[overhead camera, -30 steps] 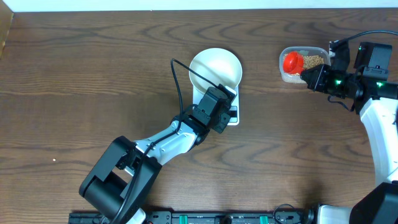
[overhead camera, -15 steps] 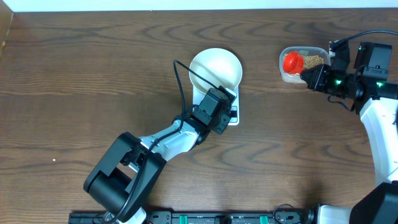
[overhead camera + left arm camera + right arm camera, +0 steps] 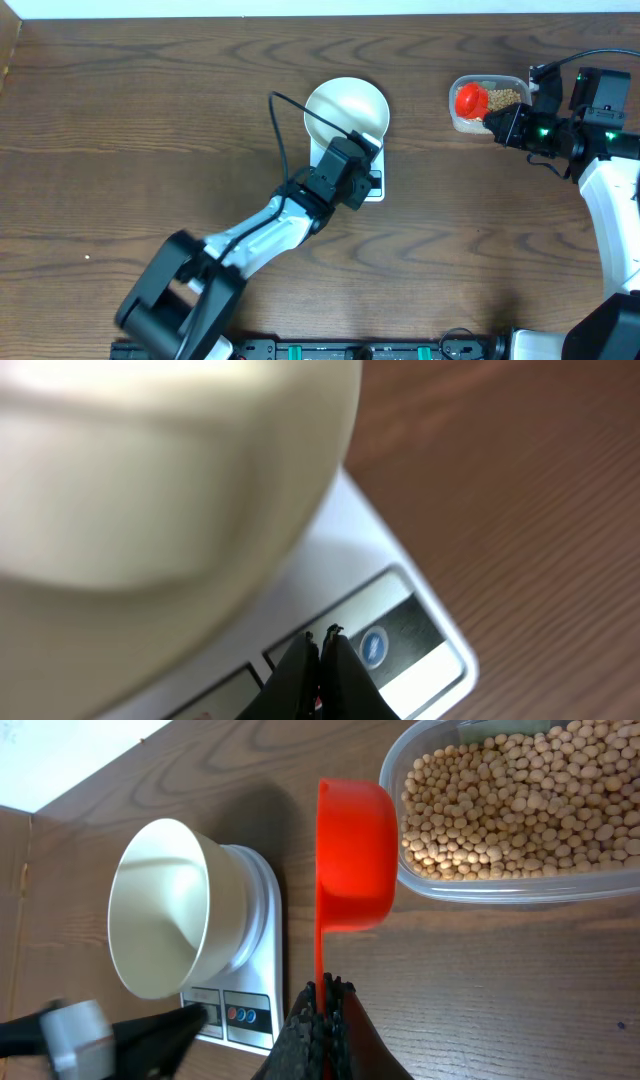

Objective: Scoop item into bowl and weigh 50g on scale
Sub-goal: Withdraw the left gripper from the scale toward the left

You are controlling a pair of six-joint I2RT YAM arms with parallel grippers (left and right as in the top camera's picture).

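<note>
Left gripper (image 3: pixel 322 638) is seen fully closed, nothing held. Its tips are placed at the scale (image 3: pixel 345 555) panel, just beside the blue button (image 3: pixel 373 645); contact cannot be told. The white bowl (image 3: pixel 346 110) is seated on the scale. Well to the right, the beans (image 3: pixel 500 800) are contained in the clear tub (image 3: pixel 480 888). The red scoop (image 3: pixel 355 855) is held on edge at the tub end nearest the bowl, its handle clamped in the closed right gripper (image 3: pixel 322 1000).

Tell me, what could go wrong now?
The shut left gripper is at the buttons on the scale, right beside the white bowl; it could bump the bowl or press wrongly. The right gripper holds the red scoop by the tub, apart from the bowl; beans might spill crossing.
</note>
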